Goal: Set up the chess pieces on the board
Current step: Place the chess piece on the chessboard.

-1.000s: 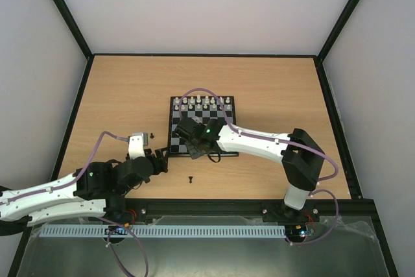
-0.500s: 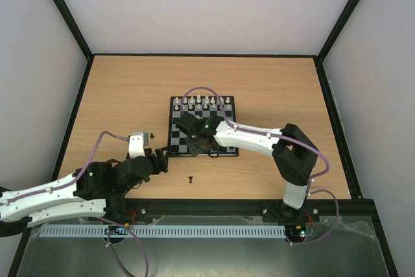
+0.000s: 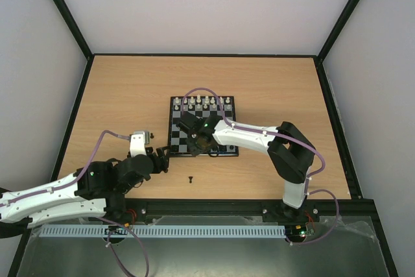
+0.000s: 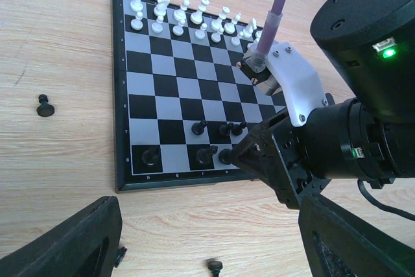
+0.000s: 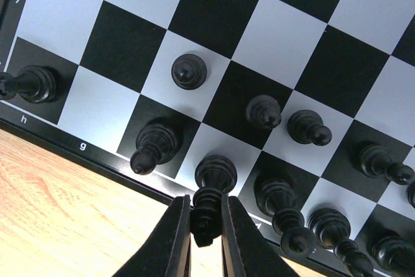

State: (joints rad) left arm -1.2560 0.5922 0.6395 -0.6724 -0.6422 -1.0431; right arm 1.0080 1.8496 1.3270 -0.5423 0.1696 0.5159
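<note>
Over the near edge of the board (image 5: 305, 37), a black piece (image 5: 215, 176), judged light, rigid and slippery, is pinched at its narrow top between the right fingers (image 5: 176, 241); the left fingers (image 4: 71, 244) are spread apart.

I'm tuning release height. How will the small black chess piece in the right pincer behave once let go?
Probably tippy: the small black chess piece is tall on a narrow base. Likely light and stiff, since the right pincer holds it by the top alone. Its glossy round body may roll if it topples.
</note>
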